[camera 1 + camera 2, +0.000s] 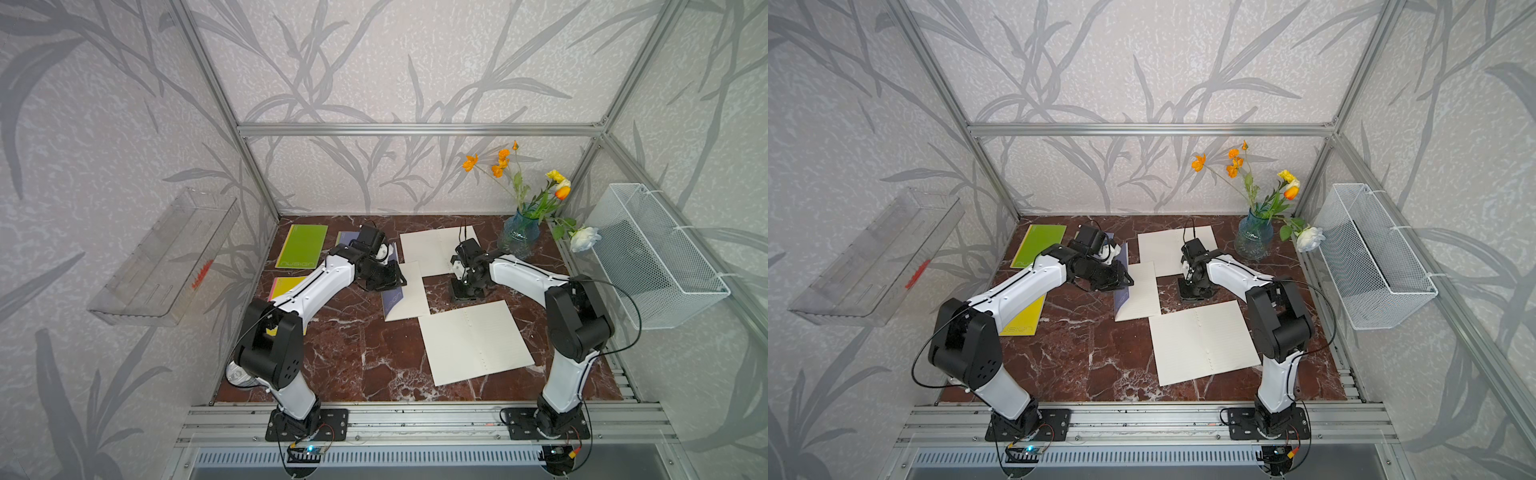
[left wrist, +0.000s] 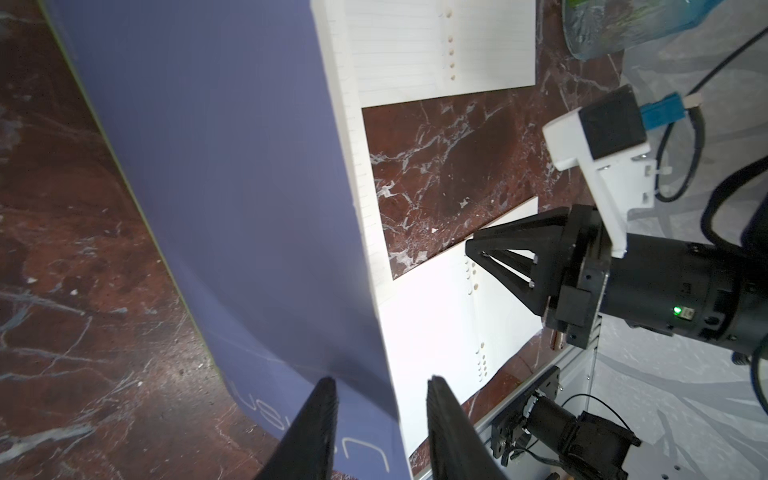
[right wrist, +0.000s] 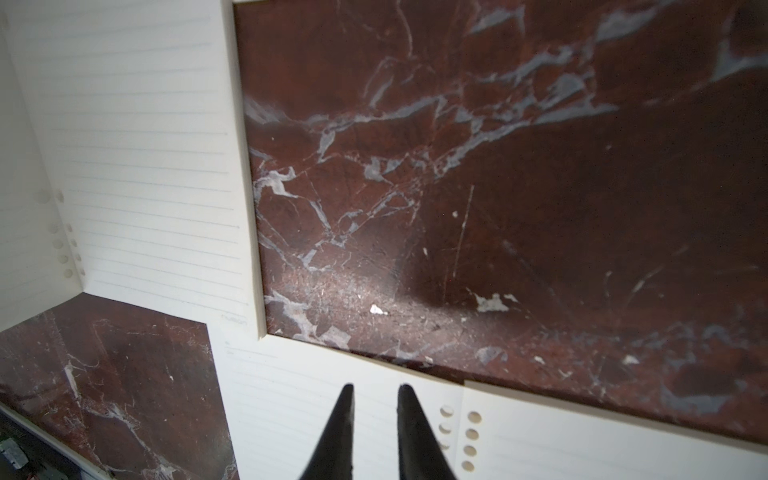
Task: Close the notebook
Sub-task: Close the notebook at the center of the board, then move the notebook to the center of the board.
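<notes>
The purple-covered notebook with cream lined pages (image 1: 405, 293) lies near the middle of the dark red marble table (image 1: 353, 357), its cover (image 2: 216, 187) raised and leaning over the pages. The left gripper (image 2: 380, 415) straddles the cover's free edge, jaws parted and not clamping it. The long axis runs front to back. The right gripper (image 3: 374, 399) hovers nearly closed and empty, farther off.

purple notebook cover (image 2: 216, 187), cream lined pgs (image 1: 478, 340), red-brown marble table (image 1: 353, 353) w/ white veins, lime-green notebook (image 1: 302, 245)
</notes>
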